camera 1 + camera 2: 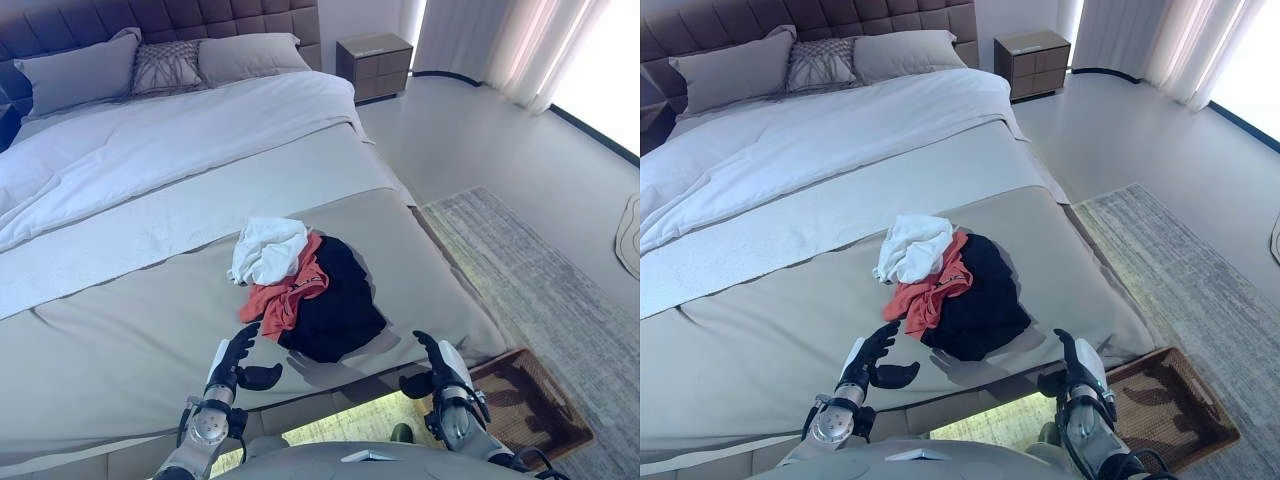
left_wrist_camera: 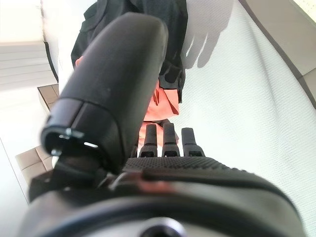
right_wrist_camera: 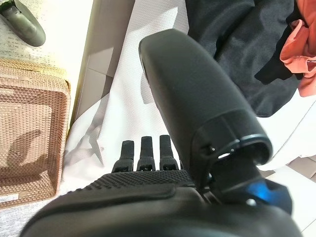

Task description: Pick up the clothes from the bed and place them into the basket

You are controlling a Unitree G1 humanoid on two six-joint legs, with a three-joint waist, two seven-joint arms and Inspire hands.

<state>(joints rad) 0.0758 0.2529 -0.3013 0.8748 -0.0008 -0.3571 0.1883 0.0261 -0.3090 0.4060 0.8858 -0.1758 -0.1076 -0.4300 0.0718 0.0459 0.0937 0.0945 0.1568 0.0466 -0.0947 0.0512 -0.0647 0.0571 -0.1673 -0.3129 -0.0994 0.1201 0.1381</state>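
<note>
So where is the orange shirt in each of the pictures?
Left eye view: orange garment mid-pile on the bed, just beyond the left hand.
Right eye view: same spot, between white garment and black garment.
Left wrist view: orange patch beyond the thumb.
Right wrist view: at one edge.
Shared landmark: the black garment, touching it in every view.

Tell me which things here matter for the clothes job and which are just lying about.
For the job:
- white garment, orange garment, black garment, piled on the bed
- basket on the floor
- left hand and right hand, both open, holding nothing

Lying about:
- pillows
- nightstand
- rug
- curtains
</note>
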